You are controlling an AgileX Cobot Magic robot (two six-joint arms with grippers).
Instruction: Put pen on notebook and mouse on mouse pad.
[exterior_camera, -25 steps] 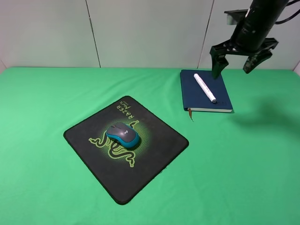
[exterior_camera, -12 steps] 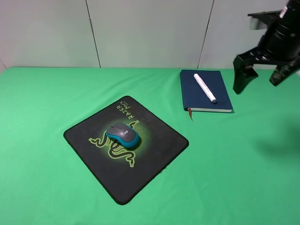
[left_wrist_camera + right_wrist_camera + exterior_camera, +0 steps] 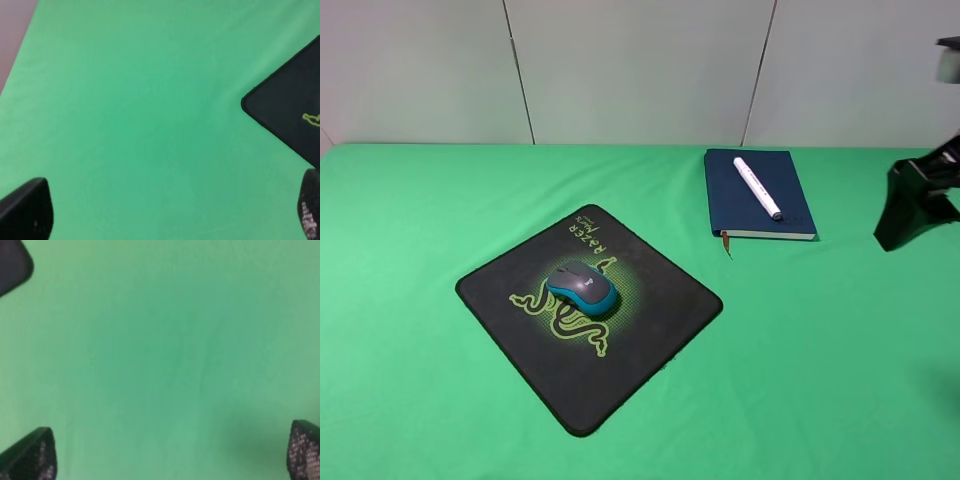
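The white pen (image 3: 757,187) lies diagonally across the navy notebook (image 3: 732,212) at the back right of the table. On the black Razer mouse pad (image 3: 655,300) sits the grey and blue mouse (image 3: 583,287), over the green logo. My right gripper (image 3: 167,455) is open and holds nothing; in the exterior view only one of its dark fingers (image 3: 908,205) shows, at the right edge, apart from the notebook. My left gripper (image 3: 167,210) is open over bare cloth, a corner of the mouse pad (image 3: 292,107) beside it. It is out of the exterior view.
Green cloth (image 3: 820,350) covers the whole table, with a grey panelled wall (image 3: 640,70) behind it. In the right wrist view a dark rounded corner (image 3: 12,262) sits at the picture's edge; I cannot tell what it belongs to.
My right gripper has swung away from above the notebook, to the right and lower, and is now half out of the exterior view. Pen, notebook, mouse and pad have not moved.
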